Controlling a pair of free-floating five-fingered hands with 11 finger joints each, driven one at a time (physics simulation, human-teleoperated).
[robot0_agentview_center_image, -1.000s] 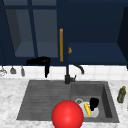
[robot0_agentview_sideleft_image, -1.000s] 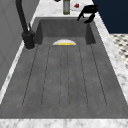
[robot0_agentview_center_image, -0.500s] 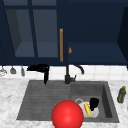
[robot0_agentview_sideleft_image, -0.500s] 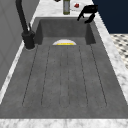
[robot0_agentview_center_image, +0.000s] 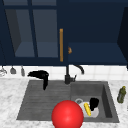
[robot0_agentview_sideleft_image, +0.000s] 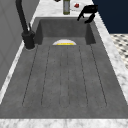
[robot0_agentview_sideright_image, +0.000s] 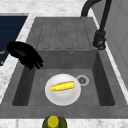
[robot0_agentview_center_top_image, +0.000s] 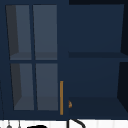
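Observation:
My left hand (robot0_agentview_center_image: 40, 75) hangs above the back left corner of the draining board (robot0_agentview_center_image: 42, 100), fingers relaxed and pointing left, thumb down, holding nothing; its top shows at the bottom of the upper view (robot0_agentview_center_top_image: 37, 126). Over the front edge of the basin floats my right hand (robot0_agentview_center_image: 93, 103) (robot0_agentview_sideright_image: 25, 55) (robot0_agentview_sideleft_image: 87, 11), open and empty, above a white plate (robot0_agentview_sideright_image: 62, 96) that carries a yellow corn cob (robot0_agentview_sideright_image: 62, 86). The plate (robot0_agentview_center_image: 95, 113) lies on the basin floor beside the drain (robot0_agentview_sideright_image: 82, 80). A large red ball (robot0_agentview_center_image: 67, 115) shows at the sink's front edge.
A black tap (robot0_agentview_center_image: 67, 75) stands behind the basin. A green bottle (robot0_agentview_center_image: 121, 94) is on the marble counter to the right. The wall cabinet (robot0_agentview_center_top_image: 62, 62) has a gold handle (robot0_agentview_center_top_image: 61, 97), a glass door at left, open shelves at right and a small orange thing (robot0_agentview_center_top_image: 70, 103).

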